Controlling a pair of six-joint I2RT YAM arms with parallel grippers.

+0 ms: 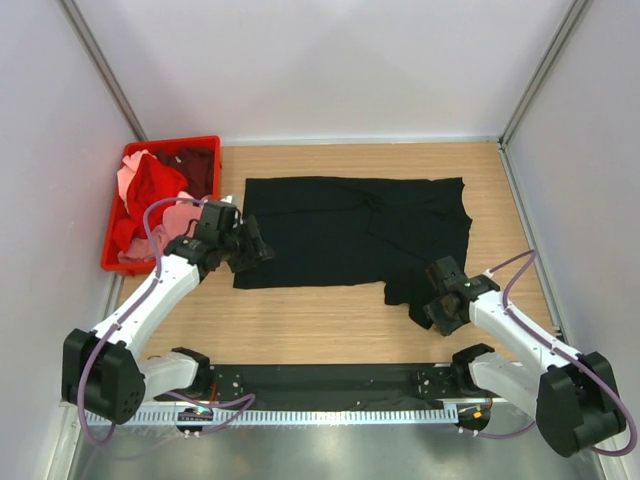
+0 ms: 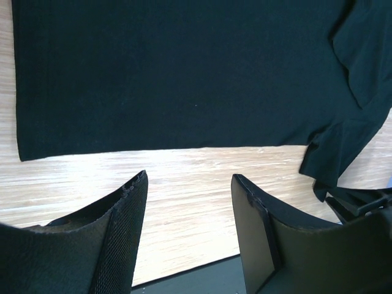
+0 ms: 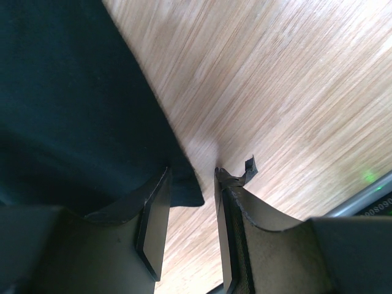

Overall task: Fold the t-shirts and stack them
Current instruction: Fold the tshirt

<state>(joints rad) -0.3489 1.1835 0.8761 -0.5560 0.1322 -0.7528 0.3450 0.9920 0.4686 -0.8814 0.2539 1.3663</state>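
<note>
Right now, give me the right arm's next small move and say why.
Probably lower slightly and close the right gripper on the sleeve corner of the black t-shirt: its jaws stand open with that corner in the gap between them, and the shirt lies spread flat, not yet folded.

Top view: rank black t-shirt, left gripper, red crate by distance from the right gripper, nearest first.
From the right gripper:
1. black t-shirt: its near-right sleeve lies right at the gripper.
2. left gripper: across the table, at the shirt's left edge.
3. red crate: far-left corner, beyond the left gripper.
</note>
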